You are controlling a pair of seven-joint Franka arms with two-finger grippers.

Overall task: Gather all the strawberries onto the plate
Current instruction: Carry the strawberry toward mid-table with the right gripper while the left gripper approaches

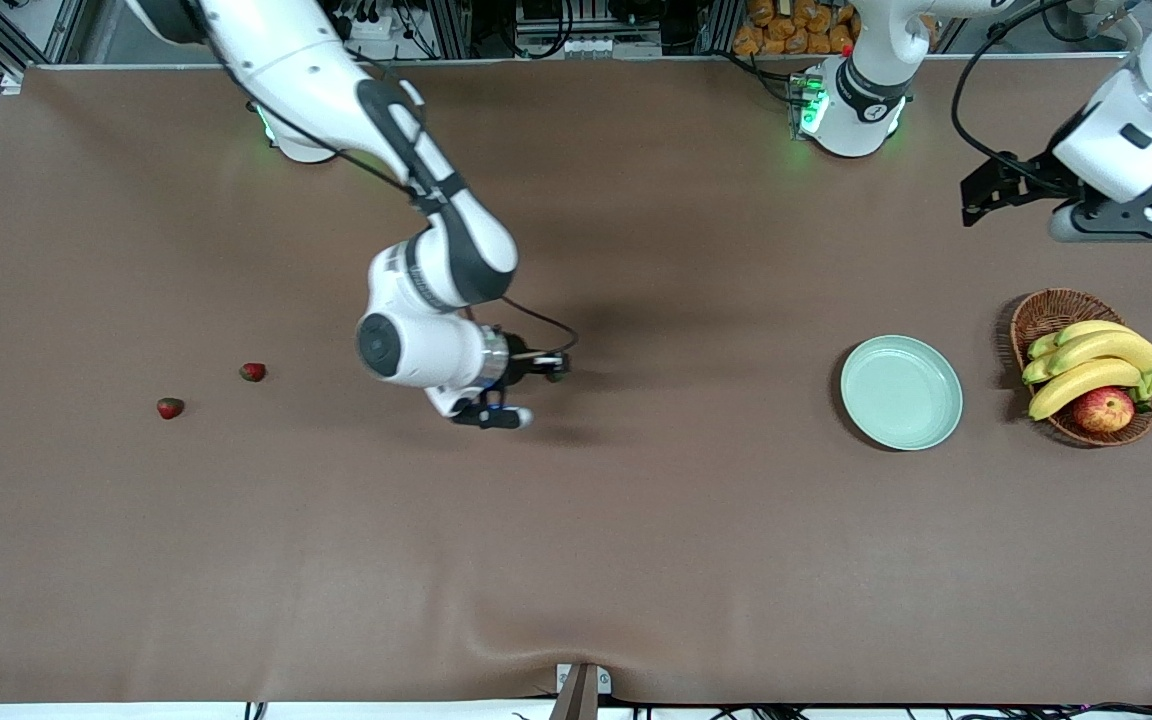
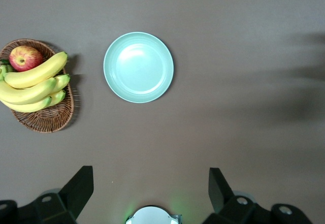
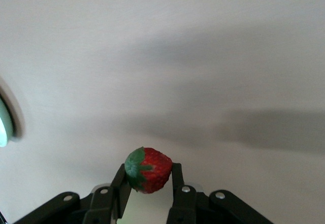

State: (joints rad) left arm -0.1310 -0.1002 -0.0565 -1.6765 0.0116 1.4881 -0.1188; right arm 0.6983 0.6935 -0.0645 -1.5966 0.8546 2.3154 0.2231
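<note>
My right gripper (image 1: 553, 368) hangs over the bare middle of the table, shut on a red strawberry (image 3: 148, 169) with a green leafy top, pinched between both fingers (image 3: 175, 176). Two more strawberries (image 1: 252, 372) (image 1: 170, 407) lie on the table toward the right arm's end. The pale mint-green plate (image 1: 901, 392) sits toward the left arm's end with nothing on it; its rim (image 3: 4, 125) shows in the right wrist view. My left gripper (image 1: 978, 200) waits open, high above the table near its base. In the left wrist view the plate (image 2: 138, 67) lies below it.
A brown wicker basket (image 1: 1046, 315) with bananas (image 1: 1096, 360) and a red-yellow apple (image 1: 1103, 409) stands beside the plate, at the left arm's end of the table. The brown tablecloth has a wrinkle at the front edge (image 1: 536, 640).
</note>
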